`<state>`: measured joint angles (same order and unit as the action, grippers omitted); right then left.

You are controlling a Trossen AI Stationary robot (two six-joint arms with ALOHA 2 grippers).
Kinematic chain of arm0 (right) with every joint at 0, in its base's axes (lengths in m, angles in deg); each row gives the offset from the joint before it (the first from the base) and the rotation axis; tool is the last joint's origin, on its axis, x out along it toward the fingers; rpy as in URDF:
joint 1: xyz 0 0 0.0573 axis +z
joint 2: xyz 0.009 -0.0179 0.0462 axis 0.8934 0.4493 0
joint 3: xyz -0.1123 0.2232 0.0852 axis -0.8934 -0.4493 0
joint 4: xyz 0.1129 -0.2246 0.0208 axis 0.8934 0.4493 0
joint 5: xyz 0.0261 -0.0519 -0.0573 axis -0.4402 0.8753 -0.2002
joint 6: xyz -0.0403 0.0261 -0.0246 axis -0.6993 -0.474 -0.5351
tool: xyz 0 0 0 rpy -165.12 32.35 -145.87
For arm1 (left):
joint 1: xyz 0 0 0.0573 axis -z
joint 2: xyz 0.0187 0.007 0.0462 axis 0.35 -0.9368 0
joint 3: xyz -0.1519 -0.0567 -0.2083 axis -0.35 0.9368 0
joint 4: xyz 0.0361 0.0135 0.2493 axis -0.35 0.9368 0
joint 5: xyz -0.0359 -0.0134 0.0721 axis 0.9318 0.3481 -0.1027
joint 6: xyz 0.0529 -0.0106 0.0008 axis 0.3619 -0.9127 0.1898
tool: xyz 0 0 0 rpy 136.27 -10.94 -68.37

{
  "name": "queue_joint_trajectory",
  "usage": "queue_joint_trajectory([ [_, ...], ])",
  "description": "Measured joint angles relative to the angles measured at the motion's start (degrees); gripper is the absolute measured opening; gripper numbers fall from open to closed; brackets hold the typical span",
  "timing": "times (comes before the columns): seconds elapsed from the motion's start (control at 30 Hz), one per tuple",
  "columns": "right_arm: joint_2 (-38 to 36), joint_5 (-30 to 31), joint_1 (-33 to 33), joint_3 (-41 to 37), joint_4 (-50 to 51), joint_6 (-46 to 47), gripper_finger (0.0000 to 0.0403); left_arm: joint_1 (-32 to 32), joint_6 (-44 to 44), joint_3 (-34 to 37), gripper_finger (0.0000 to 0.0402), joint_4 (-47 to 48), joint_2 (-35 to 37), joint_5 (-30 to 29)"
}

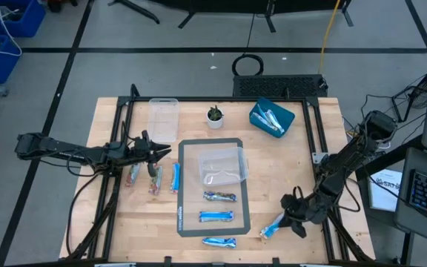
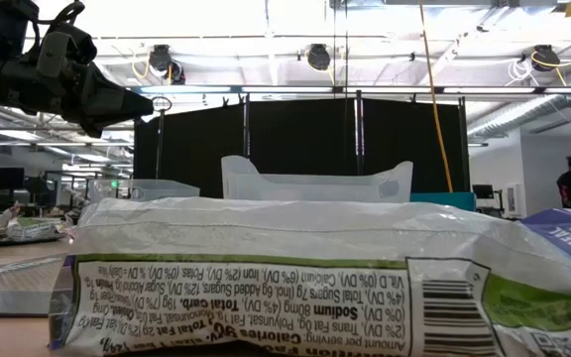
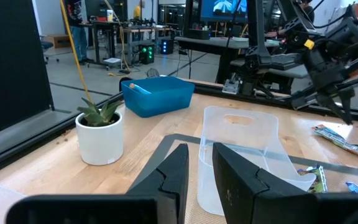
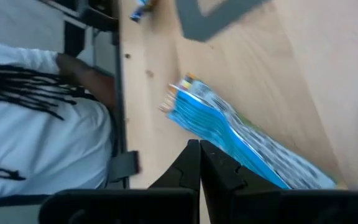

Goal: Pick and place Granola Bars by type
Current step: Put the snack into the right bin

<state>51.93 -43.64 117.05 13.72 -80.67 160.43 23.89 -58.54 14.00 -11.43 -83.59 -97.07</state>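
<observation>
Two granola bars point(image 1: 219, 196) point(image 1: 216, 216) point(image 1: 219, 242), one blue and one dark, lie flat on the grey mat point(image 1: 187, 148), and a third, blue, on the wood just in front of it. The nearest fills the low view point(image 2: 295, 278). Three more bars point(image 1: 155, 180) lie left of the mat, below my left gripper point(image 1: 167, 153) point(image 3: 200, 168). That gripper points level toward the table's right, open by a narrow gap, with nothing in it. Another blue bar point(image 1: 271, 230) point(image 4: 229, 124) lies flat on the wood near the front right. My right gripper point(image 1: 284, 220) point(image 4: 199, 149) is shut and slants down at that bar's side. My right gripper's shut fingertips point(image 4: 209, 155) stand at the long edge point(image 4: 224, 146) of the blue bar, slanting down from the table's right. The bar lies flat on the wood. I cannot tell whether the fingertips touch it.
A clear tub point(image 1: 222, 167) stands on the mat, and another point(image 1: 164, 119) at the far left. A small potted plant point(image 1: 214, 116) and a blue bin point(image 1: 271, 119) holding bars stand at the far edge. A person in a white top point(image 4: 36, 112) is beside the table's near edge.
</observation>
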Motion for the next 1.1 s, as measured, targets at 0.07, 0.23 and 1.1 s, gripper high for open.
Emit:
queue_joint_trajectory([
  [0.07, 0.00, -0.18, 0.43, 0.00, 1.79, 3.19, 0.0000, 0.01, 0.00, 0.01, 0.0079, 0.00, 0.01, 0.00],
  [0.23, 0.00, -1.15, 0.38, 0.00, 4.95, 5.31, 0.0000, -0.01, 0.02, 0.00, 0.0079, 0.01, 0.01, 0.00],
  [1.1, 0.00, 17.84, -0.33, 0.03, 24.35, 4.08, 0.0000, -0.01, 0.01, 0.01, 0.0079, 0.01, 0.00, 0.00],
])
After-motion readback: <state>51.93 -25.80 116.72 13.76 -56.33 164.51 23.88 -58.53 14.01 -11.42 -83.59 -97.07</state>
